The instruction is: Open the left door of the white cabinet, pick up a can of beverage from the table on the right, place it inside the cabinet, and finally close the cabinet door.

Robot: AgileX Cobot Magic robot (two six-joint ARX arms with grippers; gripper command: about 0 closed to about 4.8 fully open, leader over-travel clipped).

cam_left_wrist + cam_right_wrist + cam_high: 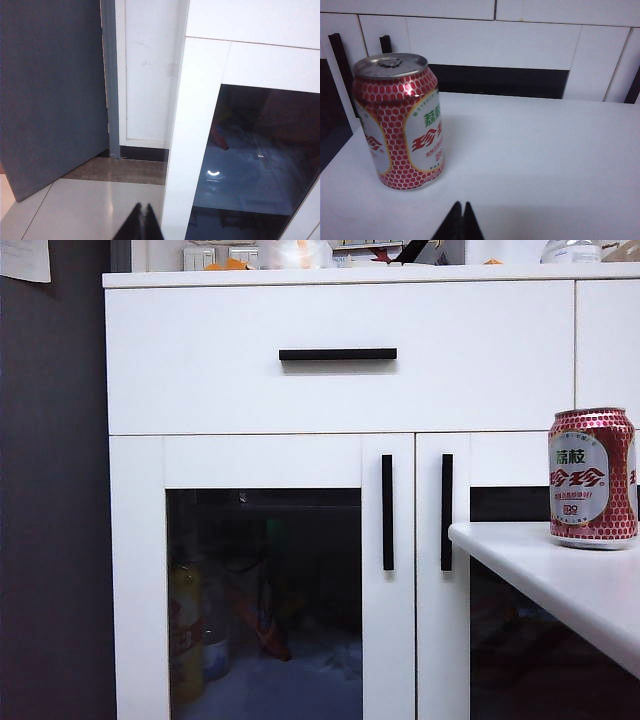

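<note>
Here the small red honeycomb-patterned drink can (397, 122) stands upright on the plain white tabletop (530, 150), right of the white cabinet's (340, 390) closed dark-glass left door (265, 580). The left tool (141, 220) hangs fingers together beside that door above the floor; the right tool (461, 220), likewise pinched together, sits over the tabletop near the can.

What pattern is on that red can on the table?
The can has a white honeycomb mesh over red, with a white label; the right wrist view shows it best.

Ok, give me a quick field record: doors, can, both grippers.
left door: white-framed dark-glass door, shut, black bar handle untouched
can: small red honeycomb drink can, upright on white table
left gripper: shut, empty, low beside the white cabinet
right gripper: shut, empty, over the table short of the can
</note>
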